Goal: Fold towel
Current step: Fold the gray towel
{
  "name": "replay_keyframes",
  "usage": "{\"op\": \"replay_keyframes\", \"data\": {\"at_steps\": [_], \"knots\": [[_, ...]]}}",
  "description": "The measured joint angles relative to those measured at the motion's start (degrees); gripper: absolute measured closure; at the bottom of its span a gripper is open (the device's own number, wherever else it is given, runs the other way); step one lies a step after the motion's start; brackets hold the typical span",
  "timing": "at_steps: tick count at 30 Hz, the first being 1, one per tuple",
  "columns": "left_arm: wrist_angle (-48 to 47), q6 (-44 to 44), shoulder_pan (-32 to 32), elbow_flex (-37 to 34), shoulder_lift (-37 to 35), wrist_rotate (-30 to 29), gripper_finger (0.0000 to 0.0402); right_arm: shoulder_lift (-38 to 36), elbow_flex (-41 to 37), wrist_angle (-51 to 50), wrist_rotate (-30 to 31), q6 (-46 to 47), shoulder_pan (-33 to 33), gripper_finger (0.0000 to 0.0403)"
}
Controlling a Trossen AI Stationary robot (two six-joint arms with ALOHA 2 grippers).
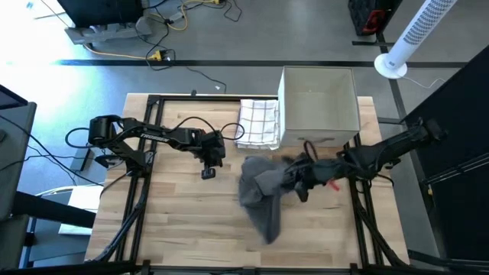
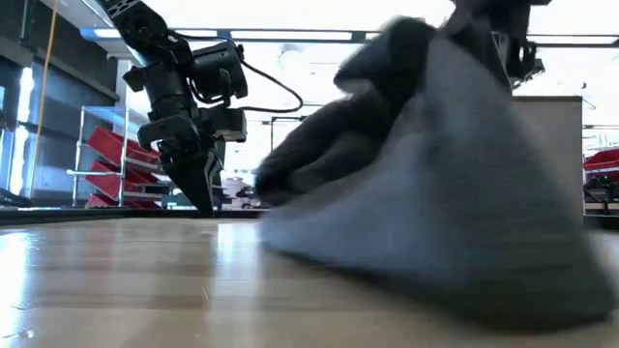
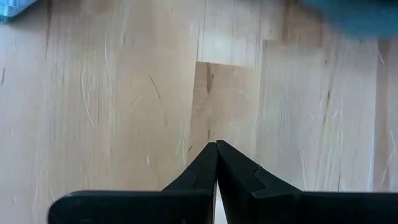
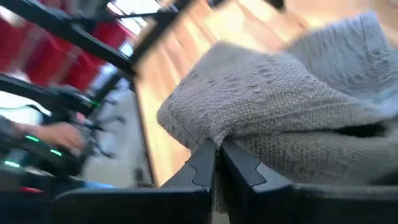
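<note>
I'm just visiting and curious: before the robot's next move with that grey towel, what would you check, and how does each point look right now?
1. Right hand pinching the grey towel: ok, fingers shut on the cloth.
2. Towel lifted: ok, bunched, partly raised.
3. Towel lying flat: not ok.
4. Left hand out of the way: ok, shut, empty, over bare table.
5. Checkered cloth and box apart from the towel: ok.

The towel (image 1: pixel 260 195) is grey with a coarse woven texture, bunched and crumpled rather than flat. One part is lifted off the counter (image 1: pixel 176 229) at its three o'clock side, pinched in the right gripper (image 1: pixel 299 177), while the rest drapes down towards six o'clock.
</note>
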Motion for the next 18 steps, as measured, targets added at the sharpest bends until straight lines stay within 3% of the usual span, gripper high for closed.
{"op": "replay_keyframes", "data": {"at_steps": [4,7,14,18], "knots": [[0.10,0.00,0.00,0.00,0.01,0.02,0.0401,0.48,0.00,8.81,-0.63,-2.58,-2.33,0.0402],[0.09,0.00,0.00,0.00,0.01,0.02,0.0401,2.73,0.10,16.16,-4.57,-4.09,-4.74,0.0402],[0.04,-0.54,0.00,0.02,0.00,0.03,0.0401,8.61,0.05,9.06,-5.53,0.08,-6.92,0.0402],[0.02,-0.53,0.00,0.02,0.00,0.76,0.0401,11.42,0.07,11.26,-9.90,0.24,-6.85,0.0402]]}}
